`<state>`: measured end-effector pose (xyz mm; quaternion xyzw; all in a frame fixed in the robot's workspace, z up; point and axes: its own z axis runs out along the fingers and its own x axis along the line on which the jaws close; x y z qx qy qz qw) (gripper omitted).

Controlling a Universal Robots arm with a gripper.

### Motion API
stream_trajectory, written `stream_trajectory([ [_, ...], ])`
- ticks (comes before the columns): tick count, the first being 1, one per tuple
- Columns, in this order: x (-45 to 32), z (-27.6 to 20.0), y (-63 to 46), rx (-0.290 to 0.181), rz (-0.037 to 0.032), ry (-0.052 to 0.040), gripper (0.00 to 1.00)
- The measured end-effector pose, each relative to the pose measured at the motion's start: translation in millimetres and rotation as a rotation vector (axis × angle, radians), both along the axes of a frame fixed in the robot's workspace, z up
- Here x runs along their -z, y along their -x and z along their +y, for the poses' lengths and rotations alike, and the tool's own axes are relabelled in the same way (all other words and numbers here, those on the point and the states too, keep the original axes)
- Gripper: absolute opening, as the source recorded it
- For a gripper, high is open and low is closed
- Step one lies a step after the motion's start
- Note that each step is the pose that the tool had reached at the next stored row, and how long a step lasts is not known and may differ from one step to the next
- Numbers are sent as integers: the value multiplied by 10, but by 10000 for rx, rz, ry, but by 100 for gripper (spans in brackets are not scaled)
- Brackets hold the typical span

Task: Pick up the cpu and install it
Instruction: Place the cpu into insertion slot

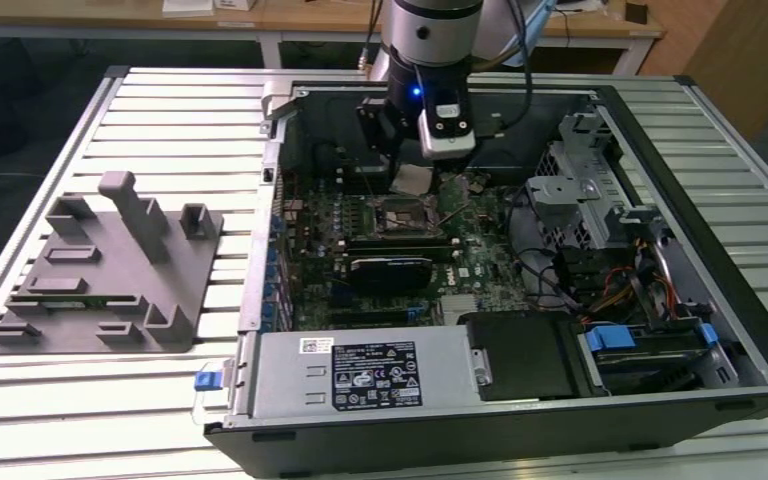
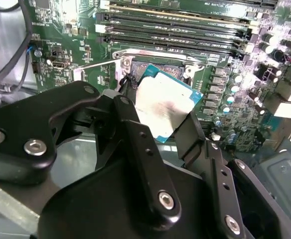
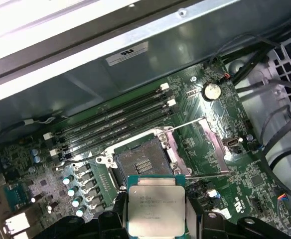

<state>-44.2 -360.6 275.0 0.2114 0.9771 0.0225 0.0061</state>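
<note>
We see the gripper [image 2: 160, 117] clamped on the edges of the cpu [image 3: 155, 209], hanging near the open, empty socket [image 3: 143, 164]: pickup done, the cpu not yet seated.

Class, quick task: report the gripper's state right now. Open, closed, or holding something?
The gripper: shut on the cpu, gripping it by two opposite edges; the chip is not yet seated in the open socket.
</note>
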Motion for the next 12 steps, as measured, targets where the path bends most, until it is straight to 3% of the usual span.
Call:
stream_trajectory([
  [12,0,0,0,1361,0,-1,55],
])
